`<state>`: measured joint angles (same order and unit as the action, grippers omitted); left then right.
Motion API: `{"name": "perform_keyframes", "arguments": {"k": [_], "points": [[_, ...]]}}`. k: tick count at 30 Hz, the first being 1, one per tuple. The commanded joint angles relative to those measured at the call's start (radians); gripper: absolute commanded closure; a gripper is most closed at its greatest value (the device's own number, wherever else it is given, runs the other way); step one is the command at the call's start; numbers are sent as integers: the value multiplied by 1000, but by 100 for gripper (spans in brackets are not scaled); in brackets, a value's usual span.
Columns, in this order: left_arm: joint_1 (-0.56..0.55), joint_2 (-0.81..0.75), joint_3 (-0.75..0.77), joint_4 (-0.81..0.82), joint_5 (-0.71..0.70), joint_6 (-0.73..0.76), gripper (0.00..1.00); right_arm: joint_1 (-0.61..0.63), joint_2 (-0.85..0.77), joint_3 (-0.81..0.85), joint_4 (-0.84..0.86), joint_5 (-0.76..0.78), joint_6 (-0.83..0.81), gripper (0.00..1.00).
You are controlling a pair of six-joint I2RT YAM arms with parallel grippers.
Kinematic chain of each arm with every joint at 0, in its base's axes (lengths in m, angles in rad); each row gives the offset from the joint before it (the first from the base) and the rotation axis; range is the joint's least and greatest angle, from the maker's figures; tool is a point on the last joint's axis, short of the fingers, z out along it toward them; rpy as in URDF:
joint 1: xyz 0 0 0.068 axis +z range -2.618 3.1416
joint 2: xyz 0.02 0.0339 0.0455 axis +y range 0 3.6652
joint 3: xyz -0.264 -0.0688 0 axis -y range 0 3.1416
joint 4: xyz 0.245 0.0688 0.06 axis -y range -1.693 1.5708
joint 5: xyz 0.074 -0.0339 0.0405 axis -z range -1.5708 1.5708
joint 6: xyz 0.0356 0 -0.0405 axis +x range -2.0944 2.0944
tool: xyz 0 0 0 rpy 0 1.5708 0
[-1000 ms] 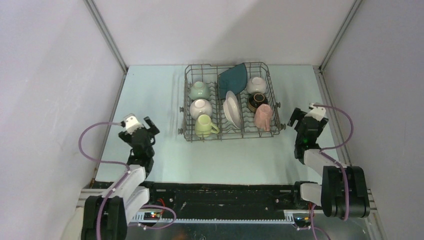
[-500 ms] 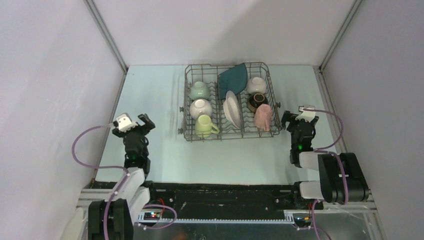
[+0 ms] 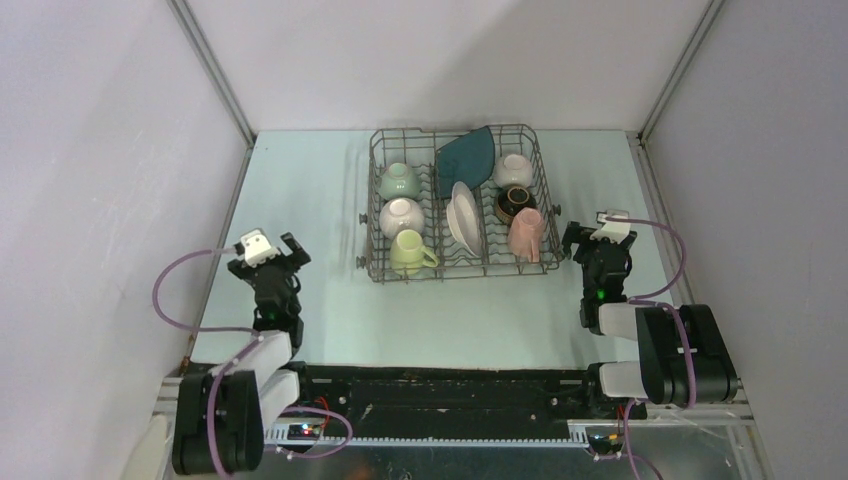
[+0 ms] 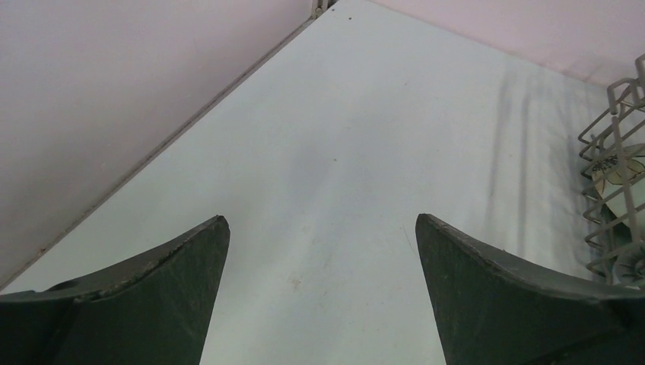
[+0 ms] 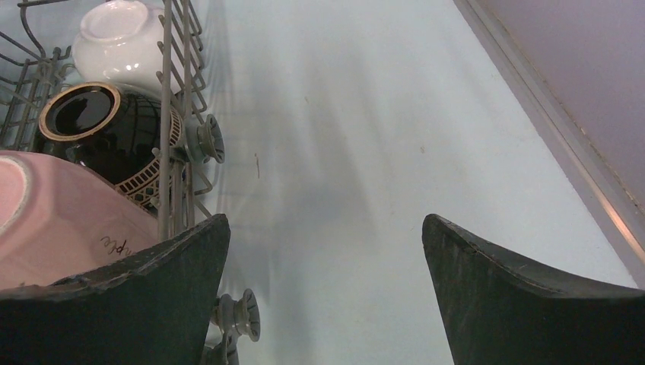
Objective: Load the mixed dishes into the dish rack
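The loaded rack [image 3: 455, 275] sits on the counter [image 3: 320, 300]; the right wrist view crops it to pink mug [image 5: 61, 228], brown bowl [image 5: 106, 141] and one white bowl [image 5: 118, 38]. The left fingers [image 4: 175, 289] and right fingers [image 5: 517, 296] stand apart, empty, both shifted slightly since a second ago.

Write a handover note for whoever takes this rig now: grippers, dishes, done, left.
Left gripper: open, empty, over bare table left of the dish rack.
Right gripper: open, empty, beside the rack's right wall.
In the rack: pale green bowl, left white bowl, yellow-green mug, teal plate, white plate, right white bowl, brown bowl, pink mug.
Done: all eight loaded.
Left: no dish visible outside the rack.
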<state>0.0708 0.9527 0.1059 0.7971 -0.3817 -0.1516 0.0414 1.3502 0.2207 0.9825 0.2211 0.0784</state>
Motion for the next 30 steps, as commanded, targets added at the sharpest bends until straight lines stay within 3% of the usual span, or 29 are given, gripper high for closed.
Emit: {"name": "perform_keyframes", "arguments": {"k": [1,3,5,6,13,30], "points": [[9,162,-2,273,20,40,0,-6,5,6,37,-10,-10,0],[6,259,20,353,137,80,1,-7,6,5,35,-13,-9,1],[1,294,53,311,188,111,0,-8,6,7,34,-17,-9,1],[0,293,81,245,191,114,0,-9,7,9,32,-19,-9,0],[-21,300,71,282,105,106,0,-12,5,9,28,-23,-8,1],[-34,302,87,252,136,132,0,-12,6,10,28,-25,-6,1]]}}
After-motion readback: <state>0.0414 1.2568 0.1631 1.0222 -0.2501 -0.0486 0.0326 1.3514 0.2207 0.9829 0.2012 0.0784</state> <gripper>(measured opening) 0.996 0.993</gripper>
